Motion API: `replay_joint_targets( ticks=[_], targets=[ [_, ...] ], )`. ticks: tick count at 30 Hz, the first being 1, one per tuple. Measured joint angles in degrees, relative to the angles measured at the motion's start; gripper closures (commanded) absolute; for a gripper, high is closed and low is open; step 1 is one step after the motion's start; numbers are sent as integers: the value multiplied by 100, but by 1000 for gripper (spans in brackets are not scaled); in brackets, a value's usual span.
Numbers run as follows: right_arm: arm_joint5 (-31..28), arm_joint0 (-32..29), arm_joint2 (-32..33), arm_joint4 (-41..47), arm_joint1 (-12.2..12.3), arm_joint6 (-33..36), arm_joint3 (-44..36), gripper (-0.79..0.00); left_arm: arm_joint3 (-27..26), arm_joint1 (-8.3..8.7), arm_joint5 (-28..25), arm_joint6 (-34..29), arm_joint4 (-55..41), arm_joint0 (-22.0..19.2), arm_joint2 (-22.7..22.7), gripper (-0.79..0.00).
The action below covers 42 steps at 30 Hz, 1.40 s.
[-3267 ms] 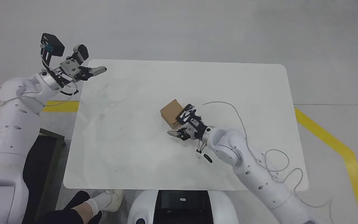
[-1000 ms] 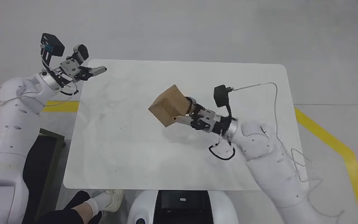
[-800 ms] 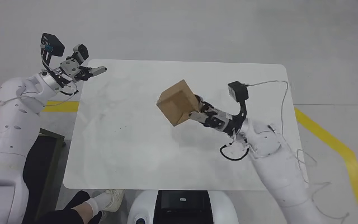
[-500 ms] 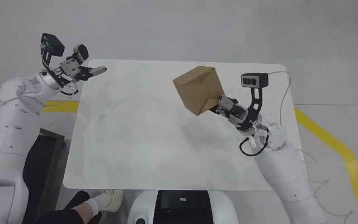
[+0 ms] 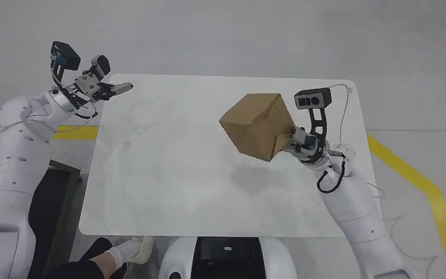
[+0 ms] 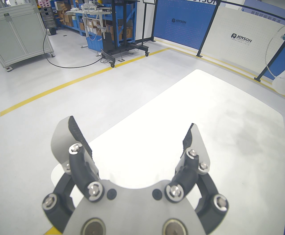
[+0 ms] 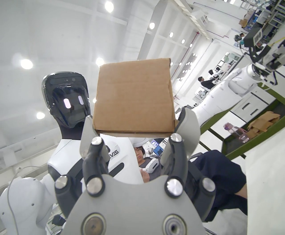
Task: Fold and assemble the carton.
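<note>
– Right gripper [image 5: 287, 143] on the top cam: it's clamped onto the brown cardboard carton [image 5: 256, 125] on the side facing its own arm, holding it up in the air over the right half of the white rounded table [image 5: 174, 174]. Anyone see what's in it?

– nope, the flaps look shut all round, so no peek inside. It's pretty much a cube, so no real long axis. It hangs tilted, one corner aimed toward the table's near side. Left gripper [image 5: 115, 89] sits way off by the table's far left corner, well apart from the box.

– ok, left wrist cam next. Left gripper [image 6: 131, 124] has both fingers spread wide with nothing between them. Under it is the table [image 6: 222, 133] corner, then pale floor [image 6: 66, 55] with a yellow line [image 6: 66, 86], and blue panels [image 6: 184, 20] at the back.

– and the right wrist cam looks up at the ceiling lights [image 7: 26, 63]. Right gripper [image 7: 136, 121] pinches the carton [image 7: 133, 95] at its near end, a finger [image 7: 189, 126] on each side. A flat face is turned to the camera, nearly square, with a faint crease across it. Off to the side, brown cardboard scraps [image 7: 262, 123] lie on a green-framed rack [image 7: 236, 152].
</note>
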Motion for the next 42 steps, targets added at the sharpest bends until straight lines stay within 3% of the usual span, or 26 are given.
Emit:
replay_joint_targets(
  ticks=[5, 10, 17, 21, 24, 32, 42],
  targets=[
    [-476, -90, 76, -1534, 44, -479, 16, 0, 0, 0, 0, 0, 0, 0, 0, -785],
    [-648, -270, 108, -3750, 64, -1576, -106, 0, 0, 0, 0, 0, 0, 0, 0, -785],
    [-27, -608, 194, -6515, 81, -3254, -527, 0, 0, 0, 0, 0, 0, 0, 0, -785],
    [677, -961, 176, -8715, 98, -4439, -1005, 0, 0, 0, 0, 0, 0, 0, 0, -785],
    [1165, -1232, 96, -9822, 108, -4900, -1273, 0, 0, 0, 0, 0, 0, 0, 0, -785],
    [1836, -1373, -31, -11077, 122, -4941, -1270, 0, 0, 0, 0, 0, 0, 0, 0, -785],
    [1829, -1292, -219, -11204, 91, -4845, -952, 0, 0, 0, 0, 0, 0, 0, 0, -785]
  ],
)
